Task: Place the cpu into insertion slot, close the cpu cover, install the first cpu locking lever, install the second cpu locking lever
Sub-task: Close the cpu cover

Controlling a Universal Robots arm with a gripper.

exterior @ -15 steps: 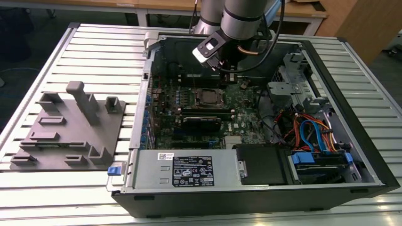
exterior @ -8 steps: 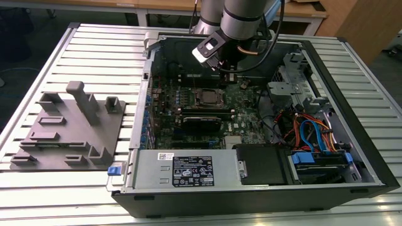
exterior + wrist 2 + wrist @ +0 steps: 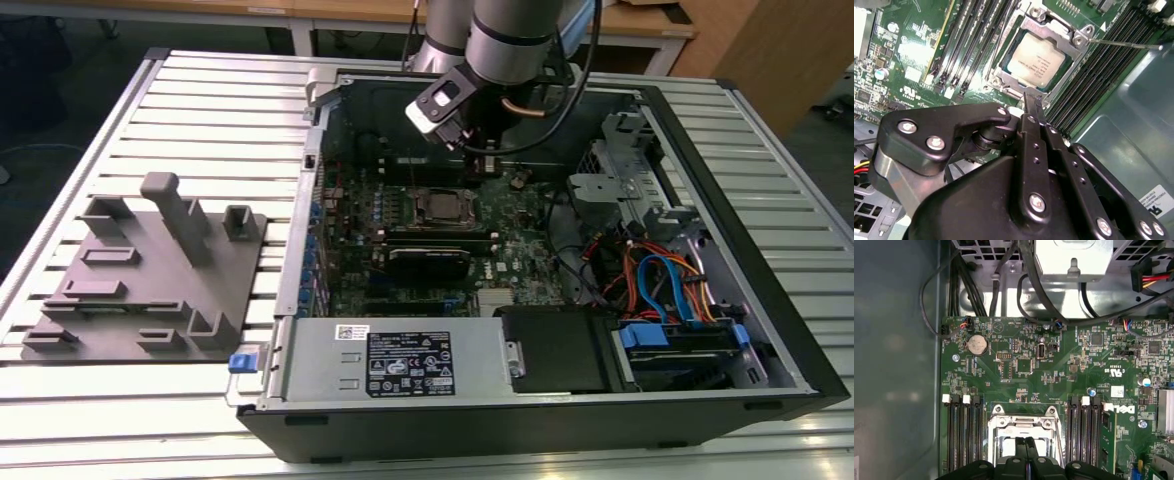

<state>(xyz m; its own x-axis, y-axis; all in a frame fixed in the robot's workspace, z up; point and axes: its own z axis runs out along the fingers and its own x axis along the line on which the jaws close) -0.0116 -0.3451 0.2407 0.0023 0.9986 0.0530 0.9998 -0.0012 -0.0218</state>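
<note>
the gripper (image 3: 1032, 101), pressed together and holding nothing, hangs with its tips just beside one edge of the cpu cover (image 3: 1059, 30). the cpu (image 3: 1036, 60) lies flat in that cover's window.

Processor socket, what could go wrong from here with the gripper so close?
The shut gripper looks close to the edge of the metal cover over the chip; a slip could scratch either. The thin lever sticks out sideways and might slide off the narrow tips.
</note>
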